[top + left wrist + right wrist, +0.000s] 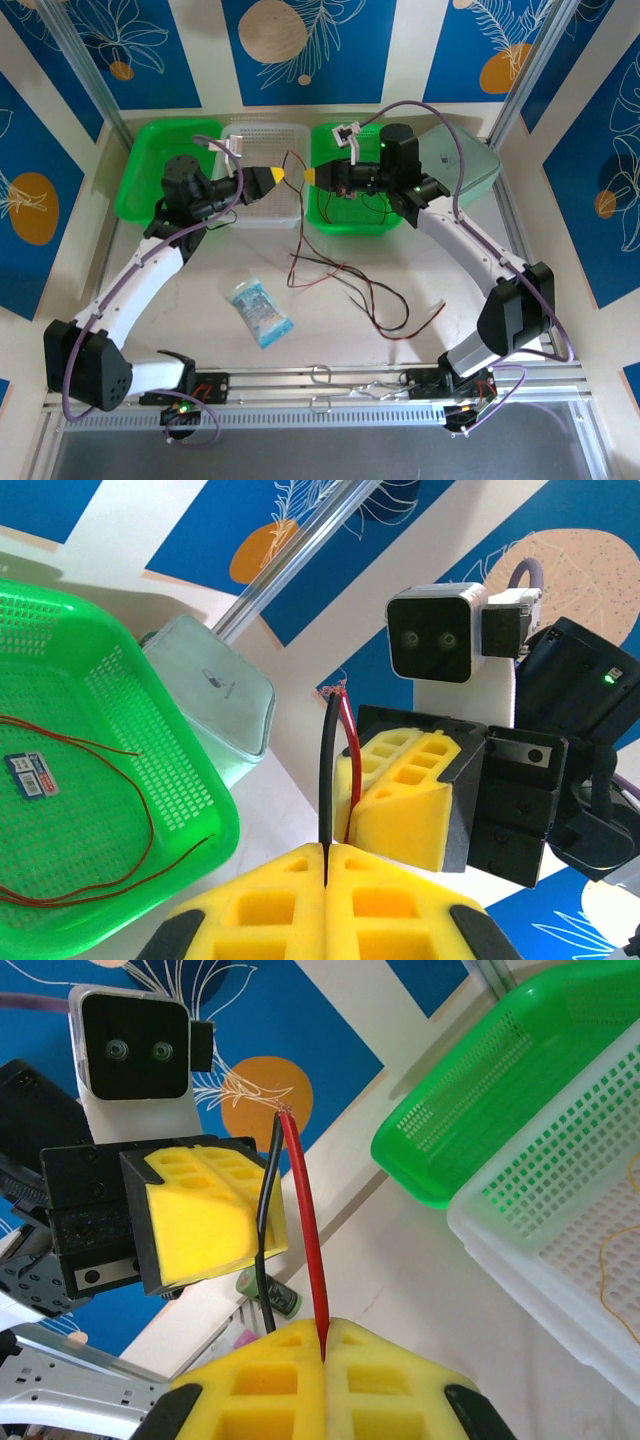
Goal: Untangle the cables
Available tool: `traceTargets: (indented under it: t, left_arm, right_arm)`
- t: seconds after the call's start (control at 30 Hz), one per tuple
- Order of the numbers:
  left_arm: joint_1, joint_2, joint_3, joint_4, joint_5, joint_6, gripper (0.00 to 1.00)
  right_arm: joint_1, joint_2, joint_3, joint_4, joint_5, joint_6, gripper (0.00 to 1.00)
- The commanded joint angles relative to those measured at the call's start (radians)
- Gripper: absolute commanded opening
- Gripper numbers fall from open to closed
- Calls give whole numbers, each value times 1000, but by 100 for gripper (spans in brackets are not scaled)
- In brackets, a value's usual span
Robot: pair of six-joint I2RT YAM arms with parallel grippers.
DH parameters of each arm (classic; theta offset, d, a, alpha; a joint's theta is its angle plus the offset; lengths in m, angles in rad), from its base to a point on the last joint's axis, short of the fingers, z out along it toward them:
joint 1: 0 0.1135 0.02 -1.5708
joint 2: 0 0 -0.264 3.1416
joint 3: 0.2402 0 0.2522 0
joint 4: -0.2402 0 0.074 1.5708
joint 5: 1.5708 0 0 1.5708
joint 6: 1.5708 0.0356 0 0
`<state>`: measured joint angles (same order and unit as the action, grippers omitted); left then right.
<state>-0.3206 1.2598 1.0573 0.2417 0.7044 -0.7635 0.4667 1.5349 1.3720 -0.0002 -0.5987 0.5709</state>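
Two grippers are meeting tip to tip above the middle of three baskets standing in a row at the far side of the table [200,270]. The left green basket [150,165] and the right green basket [385,222] are flanking one white basket [262,215]. In its own wrist view, the left gripper [327,852] is pressing its two yellow fingers together on one black cable [326,770], which is rising straight up out of the seam. The right gripper [325,1328] is clamping one red cable [300,1210] in the same way. The two strands are running side by side and ending together at their upper tips. From above, the left gripper [280,175] and right gripper [310,177] are sitting just apart. The rest of the cables [345,285] are trailing down from the grippers onto the table, looping in red and dark strands too crossed to count. One thin red wire [120,770] is lying curled inside the right green basket. One blue and white packet [258,312] is resting on the table near the loops. One pale green box [482,170] is sitting just beyond the right green basket.
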Motion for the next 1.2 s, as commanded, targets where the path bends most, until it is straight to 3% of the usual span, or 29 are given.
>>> traceTargets:
  t: [0.0, 0.13, 0.5, 0.8, 0.9, 1.17]
  left_arm:
    - [15, -18, 5, -37, -12, 33, 0]
    - [14, -36, -2, -73, -74, 50, 0]
    - [23, -36, -9, -157, -174, 59, 0]
    - [22, -8, 10, -160, -104, 59, 0]
    - [13, 2, 20, -128, -62, 56, 0]
    - [-45, 26, 45, -139, -23, 90, 0]
  right_arm:
    - [-1, -31, -7, -10, 48, 2, 0]
    - [-5, -50, -20, -28, 151, 8, 0]
    - [6, -91, -65, -8, 249, 0, 0]
    - [12, -115, -125, 176, 116, 29, 0]
    - [32, -56, -43, 92, 23, 11, 0]
    - [95, 60, 53, 51, 28, 10, 0]
